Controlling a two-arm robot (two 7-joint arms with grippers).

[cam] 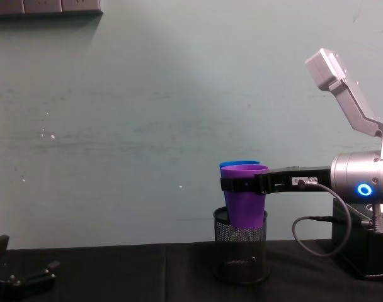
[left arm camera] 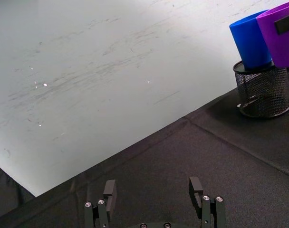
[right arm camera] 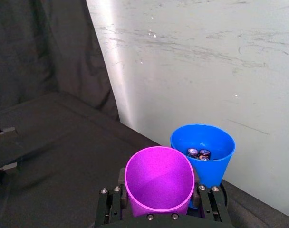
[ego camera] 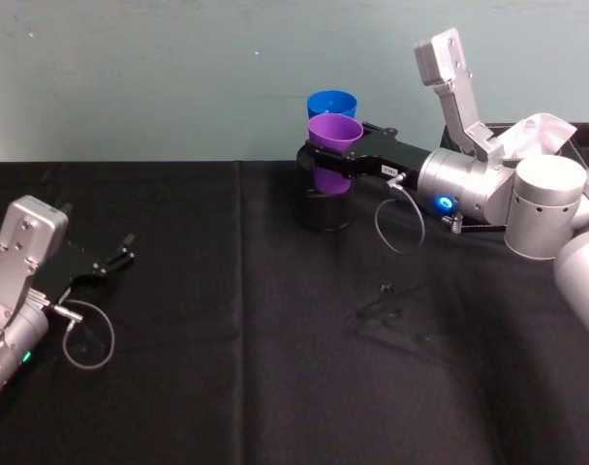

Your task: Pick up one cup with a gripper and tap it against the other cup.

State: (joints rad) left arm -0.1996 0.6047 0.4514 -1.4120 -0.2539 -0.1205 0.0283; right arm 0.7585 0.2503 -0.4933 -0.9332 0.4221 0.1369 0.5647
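My right gripper point(ego camera: 325, 160) is shut on the purple cup point(ego camera: 333, 143), clamping it just below the rim and holding it upright and off the table. The blue cup point(ego camera: 331, 102) stands right behind it on top of a black mesh pen holder point(ego camera: 323, 210). In the chest view the purple cup point(cam: 245, 202) overlaps the blue cup point(cam: 237, 165), and its base is in front of the holder's top edge. In the right wrist view the purple cup point(right arm camera: 158, 183) sits side by side with the blue cup point(right arm camera: 210, 159); whether they touch I cannot tell. My left gripper point(ego camera: 115, 260) rests open at the far left.
Batteries point(right arm camera: 198, 153) lie inside the blue cup. My right gripper's shadow falls on the black cloth in front of the holder. A white crumpled item point(ego camera: 539, 133) sits on a dark box at the back right. The pale wall stands close behind the cups.
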